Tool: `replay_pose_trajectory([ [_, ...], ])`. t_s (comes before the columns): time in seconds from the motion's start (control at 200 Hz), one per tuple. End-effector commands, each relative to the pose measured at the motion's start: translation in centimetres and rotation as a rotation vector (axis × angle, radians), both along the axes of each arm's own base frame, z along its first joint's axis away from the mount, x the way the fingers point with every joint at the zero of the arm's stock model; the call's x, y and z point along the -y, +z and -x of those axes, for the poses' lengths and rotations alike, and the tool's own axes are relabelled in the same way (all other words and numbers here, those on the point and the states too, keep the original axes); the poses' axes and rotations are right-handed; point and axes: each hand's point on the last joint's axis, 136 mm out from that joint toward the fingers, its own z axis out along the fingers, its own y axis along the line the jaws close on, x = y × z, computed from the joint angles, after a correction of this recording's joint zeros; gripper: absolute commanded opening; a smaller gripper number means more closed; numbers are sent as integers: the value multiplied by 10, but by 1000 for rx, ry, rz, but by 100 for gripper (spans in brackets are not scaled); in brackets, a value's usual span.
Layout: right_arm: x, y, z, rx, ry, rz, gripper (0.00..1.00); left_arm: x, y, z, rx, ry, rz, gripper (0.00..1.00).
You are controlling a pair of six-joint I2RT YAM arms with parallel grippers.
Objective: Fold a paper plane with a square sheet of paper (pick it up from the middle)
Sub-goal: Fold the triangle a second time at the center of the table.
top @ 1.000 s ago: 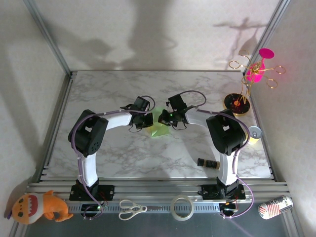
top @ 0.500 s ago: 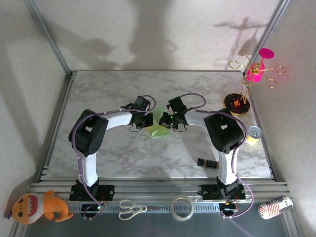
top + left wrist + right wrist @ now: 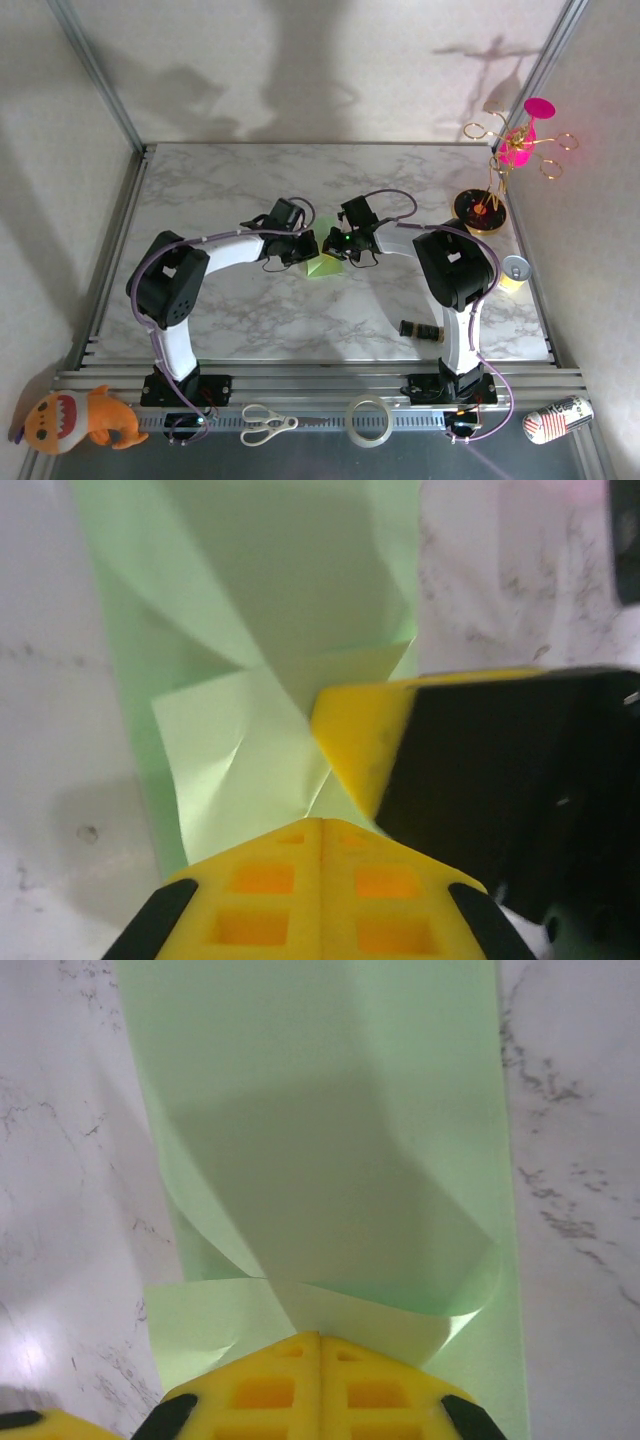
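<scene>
Nearest me, on the ribbed metal rail along the tabletop's near edge, an orange plush toy (image 3: 75, 420), pale-handled scissors (image 3: 268, 423), a clear ring of tape (image 3: 369, 420) and a printed can (image 3: 558, 418) on its side are resting. On the tabletop (image 3: 220, 320), glossy white marble veined with grey, a small dark cylinder (image 3: 421, 330) is lying toward the near right corner. A silver-topped can (image 3: 515, 268) is standing upright at the right edge.

At the middle of the tabletop my two wrists are meeting over the sheet of paper (image 3: 322, 264). It is thin, matte and light green, and is showing overlapping triangular flaps. My left jaws are pressing fully together, their yellow waffle-moulded pads (image 3: 300, 880) empty above a pale flap with fine wrinkles. A smooth yellow fingertip (image 3: 365, 745) of my right jaws is sitting just beside that spot. My right jaws are likewise closed tight, their tips pressing down on a softly curled, rounded fold that is arching above the flat layer.

Farthest off, by the right edge, a gold wire stand (image 3: 478, 208) with a pink disc is rising from a dark round base.
</scene>
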Motion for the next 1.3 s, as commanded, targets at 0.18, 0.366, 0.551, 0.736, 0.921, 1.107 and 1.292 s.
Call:
replay_pose_trajectory([
  [0.18, 36, -58, 27, -148, -42, 191, 0, 11, -8, 15, -51, -18, 23, 5],
  [0.366, 36, -58, 27, -150, -40, 191, 0, 12, -15, 15, -56, -26, 12, 5],
  [0.551, 37, -60, 28, -161, -40, 199, 0, 8, -24, 18, -70, -37, -22, 5],
  [0.736, 38, -61, 27, -163, -40, 209, 0, 3, -33, 23, -81, -47, -59, 5],
  [0.921, 39, -63, 28, -168, -40, 217, 0, -4, -38, 26, -86, -54, -91, 4],
  [1.107, 39, -64, 29, -170, -37, 221, 0, -8, -44, 30, -96, -64, -110, 3],
  [1.292, 40, -65, 29, -171, -37, 224, 0, -16, -49, 35, -102, -81, -155, 2],
])
